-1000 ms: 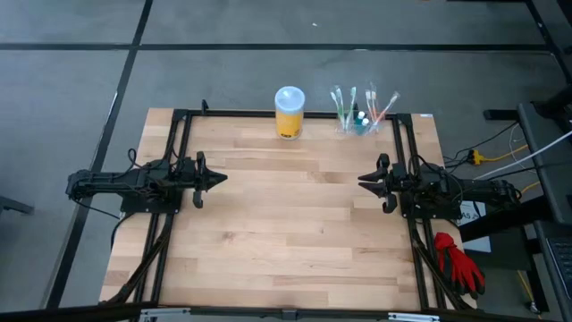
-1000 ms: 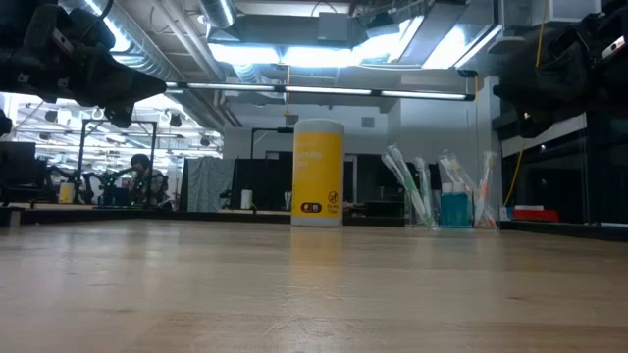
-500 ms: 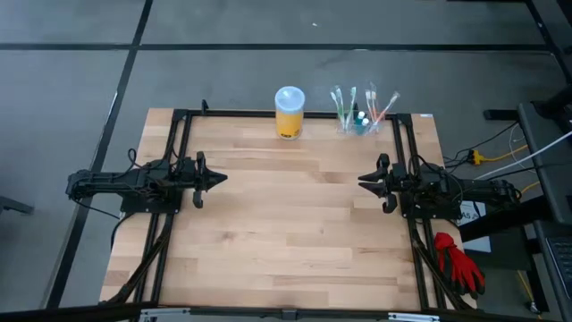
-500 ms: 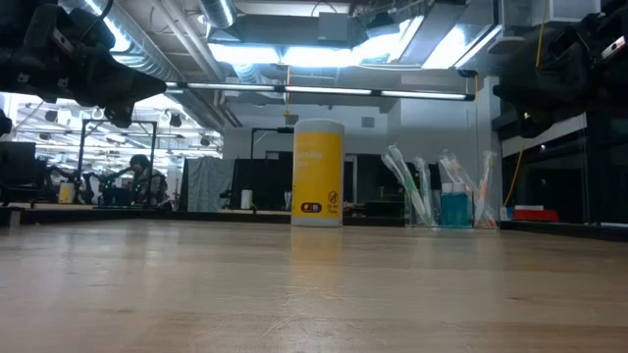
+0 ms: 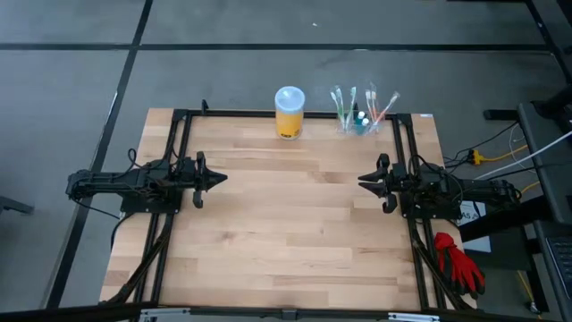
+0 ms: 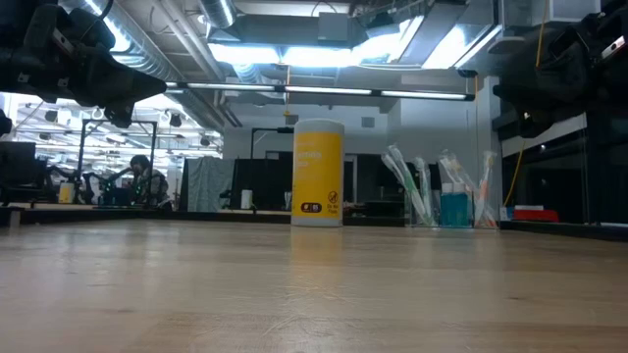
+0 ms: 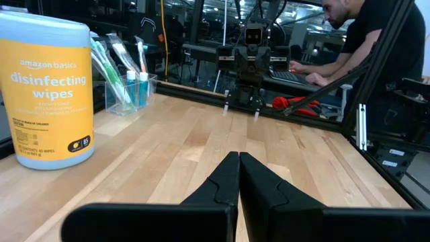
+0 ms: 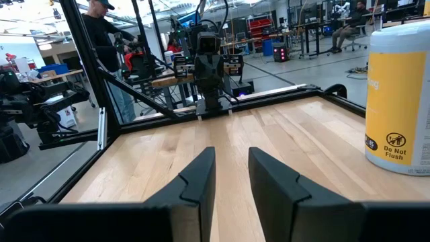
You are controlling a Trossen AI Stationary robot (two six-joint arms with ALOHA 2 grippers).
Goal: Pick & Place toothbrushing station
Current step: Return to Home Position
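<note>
Nothing has moved over the last second, and both grippers sit parked, so the return home looks finished. The left gripper hangs over the table near its left edge, about midway along it. Its fingers are pressed together and hold nothing. The right gripper mirrors it near the right edge, fingers a little apart, also holding nothing. Farther back, the canister stands at the middle of the far edge. The station stands upright near the far right corner, apart from the canister, with the toothbrushes leaning out of it. With the toothbrushes in and both grippers well away, I judge the task done.
</note>
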